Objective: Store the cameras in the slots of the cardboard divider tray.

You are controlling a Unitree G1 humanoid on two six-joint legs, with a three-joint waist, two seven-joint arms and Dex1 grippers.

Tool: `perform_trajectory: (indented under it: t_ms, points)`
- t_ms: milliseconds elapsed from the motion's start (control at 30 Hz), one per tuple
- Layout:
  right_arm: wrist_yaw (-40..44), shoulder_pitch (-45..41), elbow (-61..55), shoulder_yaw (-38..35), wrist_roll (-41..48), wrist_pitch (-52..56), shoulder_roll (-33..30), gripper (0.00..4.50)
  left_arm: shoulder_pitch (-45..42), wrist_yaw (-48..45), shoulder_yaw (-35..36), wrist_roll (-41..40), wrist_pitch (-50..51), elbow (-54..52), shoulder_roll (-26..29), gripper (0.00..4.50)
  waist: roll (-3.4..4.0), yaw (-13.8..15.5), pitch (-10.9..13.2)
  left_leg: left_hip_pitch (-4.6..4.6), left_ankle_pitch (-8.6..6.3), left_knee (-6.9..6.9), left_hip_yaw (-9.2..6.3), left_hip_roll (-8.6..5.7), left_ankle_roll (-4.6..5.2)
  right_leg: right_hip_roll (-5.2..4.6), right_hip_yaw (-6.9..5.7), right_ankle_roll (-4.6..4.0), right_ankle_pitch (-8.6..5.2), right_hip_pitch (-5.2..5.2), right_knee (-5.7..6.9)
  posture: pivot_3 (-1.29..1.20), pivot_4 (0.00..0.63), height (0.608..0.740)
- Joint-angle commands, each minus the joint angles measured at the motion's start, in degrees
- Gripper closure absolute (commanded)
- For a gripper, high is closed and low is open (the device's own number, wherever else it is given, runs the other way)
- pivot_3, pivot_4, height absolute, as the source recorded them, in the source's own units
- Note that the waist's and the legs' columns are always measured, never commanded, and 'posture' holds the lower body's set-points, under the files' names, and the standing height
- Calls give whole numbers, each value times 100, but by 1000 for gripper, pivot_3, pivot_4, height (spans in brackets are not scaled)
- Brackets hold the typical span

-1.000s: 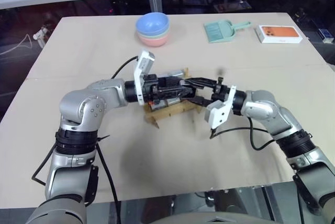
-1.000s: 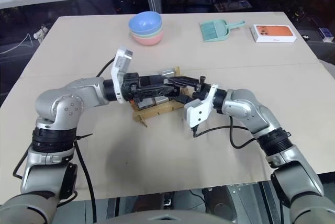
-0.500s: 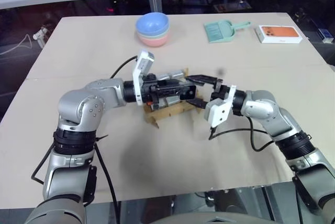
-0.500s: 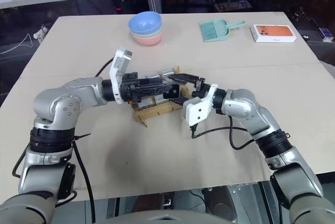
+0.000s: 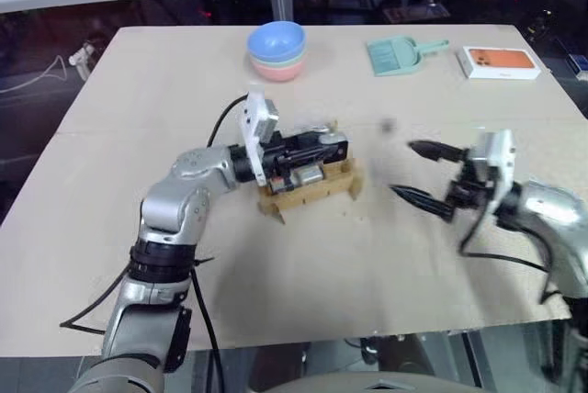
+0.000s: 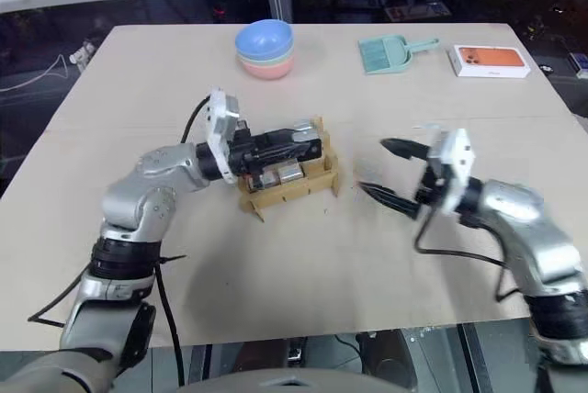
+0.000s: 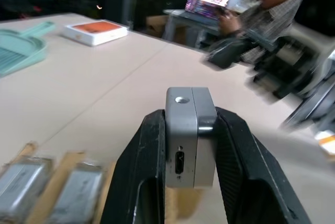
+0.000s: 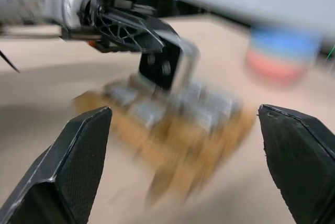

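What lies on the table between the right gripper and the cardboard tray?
Nothing: in the right eye view, the stretch of table between the open right gripper and the cardboard tray is bare.

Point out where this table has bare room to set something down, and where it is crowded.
Free: the near strip of the beige table before the brown cardboard divider tray, and the far-left corner beside the stacked blue and pink bowls. Crowded: the middle, where the left gripper holds a silver-grey camera over the tray and the open right gripper hovers.
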Motion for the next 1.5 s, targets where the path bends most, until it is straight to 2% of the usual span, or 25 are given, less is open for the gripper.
perform_trajectory:
  t_ms: [33, 200, 500, 633, 1300, 1500]
  points:
    - [949, 442, 46, -807, 544, 326, -497, 44, 151, -51, -67, 382, -908, 210, -156, 3776, 0, 4, 0, 2, 0, 0, 1, 0, 0, 1, -1, 0, 0, 1, 2, 0, 150, 740]
    - [1737, 1011, 304, -1295, 447, 236, -768, 44, 297, -154, 40, 537, -2080, 900, -645, 3776, 0, 4, -3, 29, 0, 1, -1, 4, 1, 9, -1, 0, -1, 23, 5, 0, 150, 740]
    - [1785, 1057, 295, -1588, 380, 111, -481, 44, 122, -234, -22, 930, -2938, 1879, -964, 3776, 1, 15, -8, 39, 0, 4, -7, 2, 1, 8, -5, 2, 0, 39, 3, 0, 150, 740]
    - [1780, 1004, 294, -1612, 337, 126, -421, 44, 59, -151, -29, 1046, -3051, 2157, -1028, 3776, 1, 12, -8, 80, -2, 4, -5, 2, 2, 6, -4, 3, -2, 80, 0, 0, 150, 740]
    - [1666, 827, 263, -1689, 199, 74, -243, 44, -140, -81, -678, 1747, -2007, 1898, -518, 3776, 10, 8, -20, 95, -2, 4, -13, 3, 4, 6, -1, 2, -6, 93, 1, 0, 150, 740]
    - [1667, 832, 270, -1712, 171, 48, -222, 44, -218, -1, -761, 1643, -1331, 1425, -477, 3776, 11, 4, -21, 96, -2, 3, -13, 3, 4, 6, 0, 15, -18, 93, 2, 0, 150, 740]
